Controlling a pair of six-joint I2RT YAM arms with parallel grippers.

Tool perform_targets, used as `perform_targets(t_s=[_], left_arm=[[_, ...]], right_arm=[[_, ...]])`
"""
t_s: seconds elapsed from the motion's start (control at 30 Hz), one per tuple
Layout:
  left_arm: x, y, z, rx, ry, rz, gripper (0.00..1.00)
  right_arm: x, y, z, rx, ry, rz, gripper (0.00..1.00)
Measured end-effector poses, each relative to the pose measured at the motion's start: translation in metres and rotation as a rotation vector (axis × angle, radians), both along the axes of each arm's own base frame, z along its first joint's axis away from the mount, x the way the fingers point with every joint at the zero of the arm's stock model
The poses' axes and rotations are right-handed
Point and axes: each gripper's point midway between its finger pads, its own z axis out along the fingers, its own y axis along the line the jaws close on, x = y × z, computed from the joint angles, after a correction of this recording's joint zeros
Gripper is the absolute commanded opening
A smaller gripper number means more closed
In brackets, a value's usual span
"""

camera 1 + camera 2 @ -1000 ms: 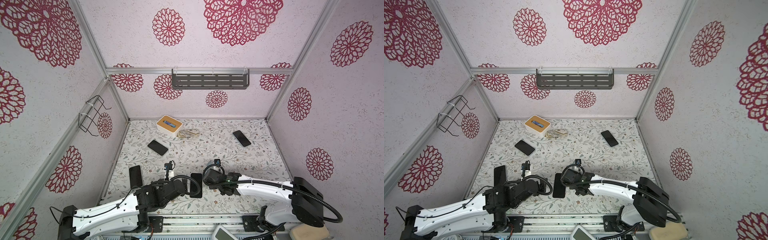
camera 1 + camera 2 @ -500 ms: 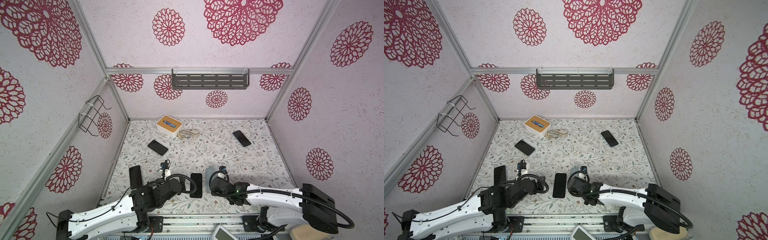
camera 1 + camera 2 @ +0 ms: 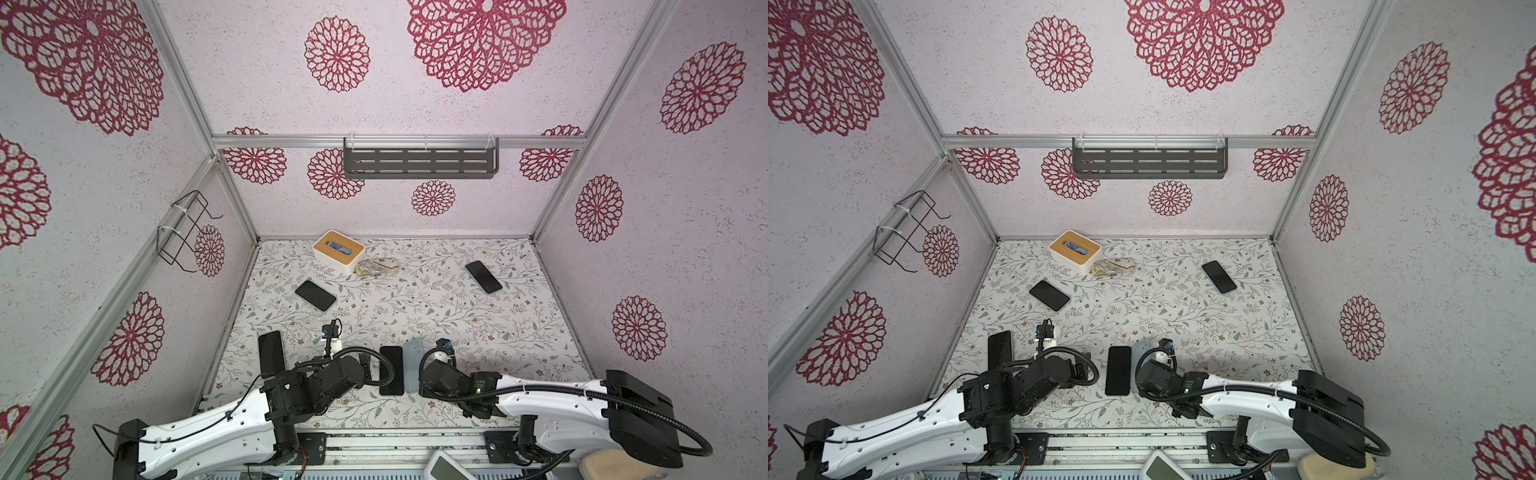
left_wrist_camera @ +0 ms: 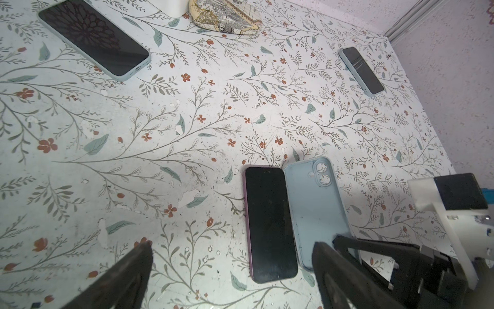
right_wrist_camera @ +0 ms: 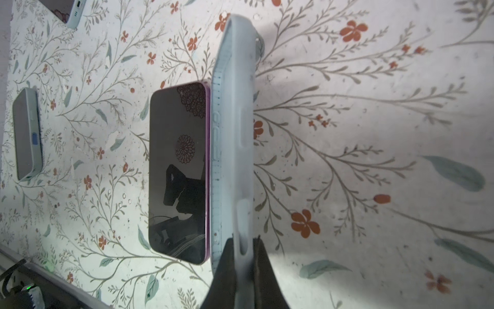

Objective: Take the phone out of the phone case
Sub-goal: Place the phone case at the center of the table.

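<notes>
Phone (image 4: pixel 270 224): glossy black, purple rim, flat on floral table (image 4: pixel 187 107).
Phone case (image 4: pixel 315 208): matte pale-blue shell, on edge against phone.
Right gripper (image 5: pixel 243 252): clamped on case end.
Left gripper (image 4: pixel 231 247): jaws apart.

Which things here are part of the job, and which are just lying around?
Job: bare phone; empty case.
Lying about: left-wall phone; back-left phone; back-right phone; box; map-print pouch.
</notes>
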Motion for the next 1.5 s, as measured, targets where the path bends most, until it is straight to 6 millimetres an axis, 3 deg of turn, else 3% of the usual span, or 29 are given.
perform_targets(t_s=[0.3,0.4,0.47,0.6,0.8,1.0,1.17,1.5], left_arm=[[0.001,-0.001,-0.005,0.027,0.007,-0.004,0.97],[0.001,-0.002,-0.006,0.034,0.011,-0.007,0.97],[0.001,-0.002,-0.008,0.038,0.014,-0.008,0.97],[0.001,-0.004,-0.011,0.05,0.025,-0.013,0.97],[0.001,-0.007,-0.014,0.053,0.033,-0.02,0.97],[0.001,-0.008,-0.013,0.048,0.03,-0.021,0.97],[0.002,-0.01,-0.008,0.036,0.024,-0.021,0.97],[0.002,-0.009,-0.003,0.024,0.018,-0.02,0.97]], right_arm=[[-0.004,-0.003,-0.005,0.001,0.015,-0.004,0.34],[-0.004,-0.004,-0.006,0.0,0.018,-0.008,0.5],[-0.004,-0.006,-0.006,-0.002,0.017,-0.012,0.68],[-0.005,-0.012,-0.005,0.002,0.017,-0.022,0.8],[-0.003,-0.021,-0.008,-0.014,0.016,-0.035,0.78],[0.017,-0.028,-0.006,-0.017,-0.004,-0.071,0.71],[0.026,-0.022,-0.009,-0.009,-0.011,-0.057,0.66],[0.024,-0.007,-0.023,0.006,0.018,-0.009,0.59]])
